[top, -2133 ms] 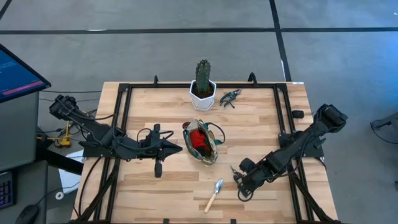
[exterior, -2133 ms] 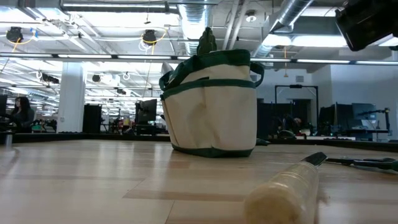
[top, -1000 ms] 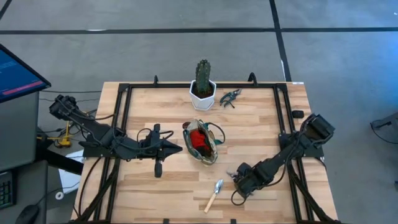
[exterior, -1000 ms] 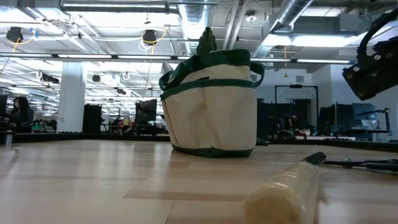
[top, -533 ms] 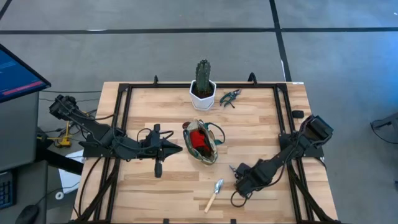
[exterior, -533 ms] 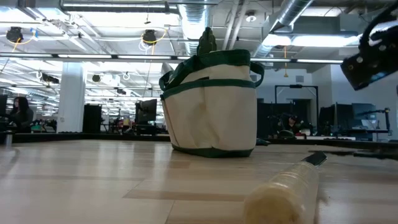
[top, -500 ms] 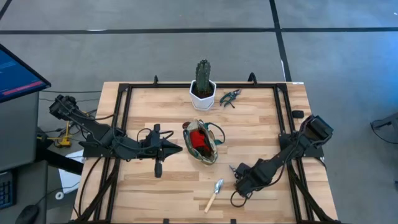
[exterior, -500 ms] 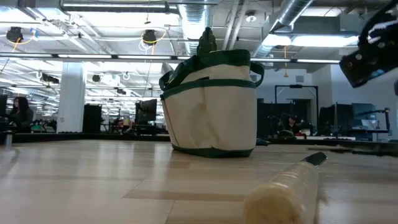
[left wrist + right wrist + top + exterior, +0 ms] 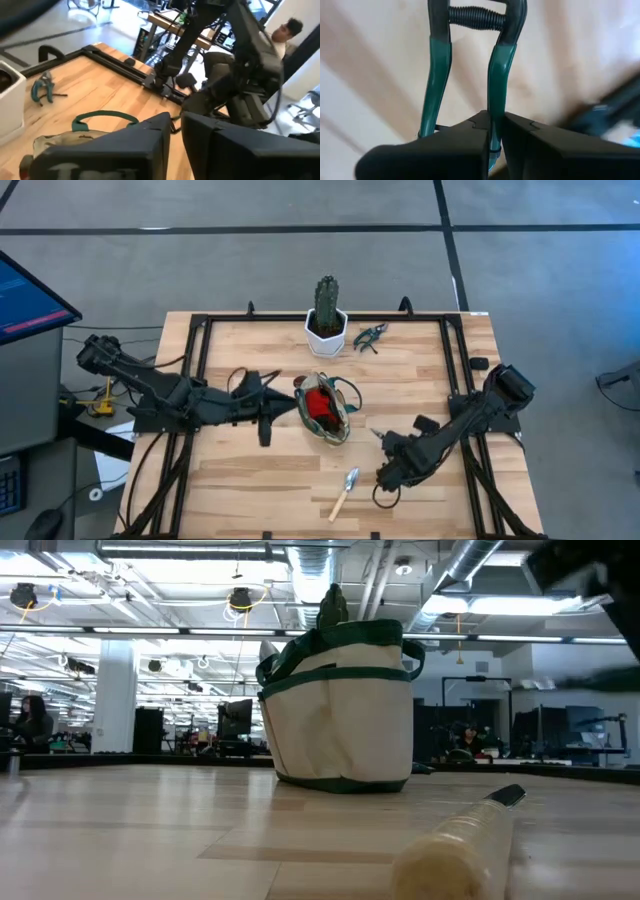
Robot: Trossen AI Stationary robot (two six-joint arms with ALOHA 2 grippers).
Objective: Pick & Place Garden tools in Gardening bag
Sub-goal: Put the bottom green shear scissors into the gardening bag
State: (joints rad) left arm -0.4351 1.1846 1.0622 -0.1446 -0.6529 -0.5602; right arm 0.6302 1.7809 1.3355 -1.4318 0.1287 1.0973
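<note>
The cream gardening bag (image 9: 325, 408) with green trim stands mid-table and also shows in the low view (image 9: 340, 710); a red tool (image 9: 320, 402) sits inside it. My right gripper (image 9: 383, 452) is right of the bag, shut on green-handled pruning shears (image 9: 470, 75). My left gripper (image 9: 290, 408) is slightly open and empty just left of the bag. A wooden-handled trowel (image 9: 346, 492) lies flat near the front edge. A second pair of shears (image 9: 370, 336) lies at the back. My right gripper pinches one green handle (image 9: 496, 100) of the shears between its two fingers, toward that handle's free end. The fingers lie along the handles and point down toward the table. The spring end (image 9: 477, 17) points away from the fingers, and the shears are clear of the wood.
A green cactus in a white hexagonal pot (image 9: 326, 325) stands at the back centre. A black frame (image 9: 200, 330) runs around the table top. A person (image 9: 282, 37) sits beyond the table's right side. Bare wood lies at the front left (image 9: 250, 490).
My right gripper has risen with the green-handled shears, which lay on the table and are now lifted clear of it. My left gripper has gone toward the bag and a little toward the far edge.
</note>
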